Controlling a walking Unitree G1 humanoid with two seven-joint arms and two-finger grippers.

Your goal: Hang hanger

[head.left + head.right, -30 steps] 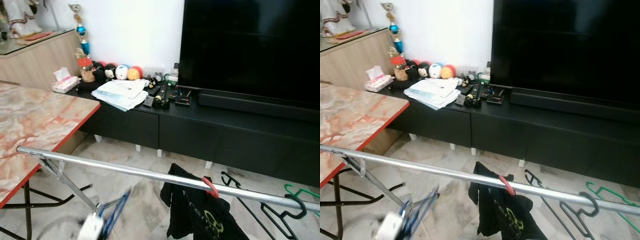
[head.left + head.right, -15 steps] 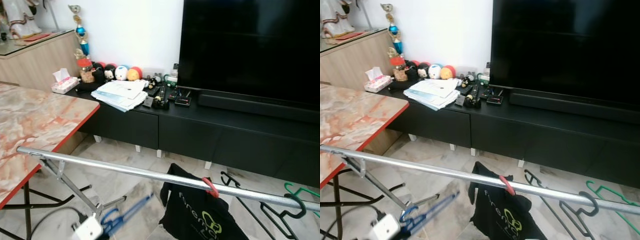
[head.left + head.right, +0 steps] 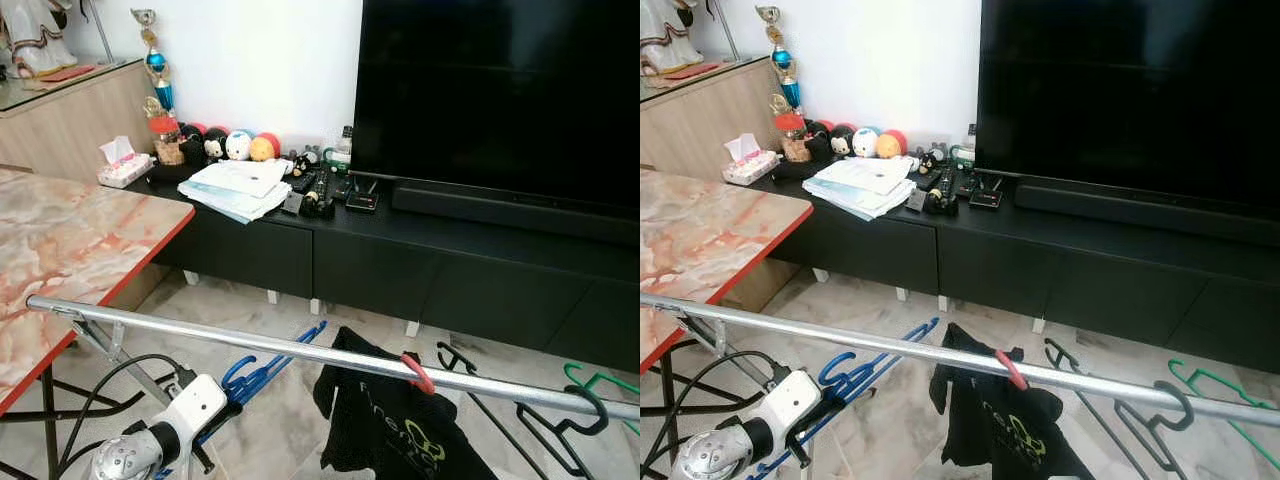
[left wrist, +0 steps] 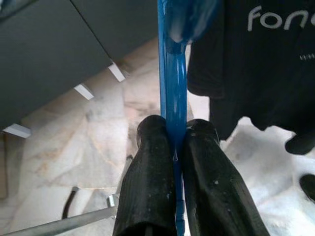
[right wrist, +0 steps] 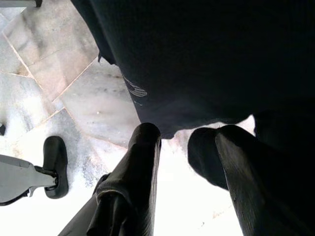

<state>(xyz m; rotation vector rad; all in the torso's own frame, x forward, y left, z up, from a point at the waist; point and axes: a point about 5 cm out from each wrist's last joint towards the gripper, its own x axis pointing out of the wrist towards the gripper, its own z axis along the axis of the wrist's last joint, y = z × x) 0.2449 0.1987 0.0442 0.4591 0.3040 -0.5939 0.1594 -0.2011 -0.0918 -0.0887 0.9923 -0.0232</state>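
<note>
1. Running across the foreground is a silver rail (image 3: 300, 350), sloping slightly down toward the right, over a pale marble floor (image 3: 290, 420).
2. On the rail hang a black shirt (image 3: 385, 425) on a red hook (image 3: 418, 372), a black hanger (image 3: 560, 435) and, at the far right, a green hanger (image 3: 600, 385).
3. Below the rail at the lower left, the left gripper (image 4: 174, 142) has its two black fingers (image 4: 147, 177) pressed together on the thin bar of a blue hanger (image 3: 262, 368).
4. The blue hanger sits just under the rail, its hook end near the rail but not on it, left of the shirt.
5. The right gripper (image 5: 172, 147) shows in its wrist view with fingers spread apart and nothing between them, the black shirt hanging close ahead of it above the floor.
6. At the left stands a table (image 3: 70, 250) with a red-edged, pink marbled top.
7. Behind, a long black cabinet (image 3: 400, 270) carries a large dark TV (image 3: 500, 95), a stack of papers (image 3: 240, 187), a row of round plush toys (image 3: 235, 147) and a tissue box (image 3: 122, 165).
8. A white wall (image 3: 260, 60) rises behind the toys, and a trophy (image 3: 153, 60) stands at the cabinet's left end.
</note>
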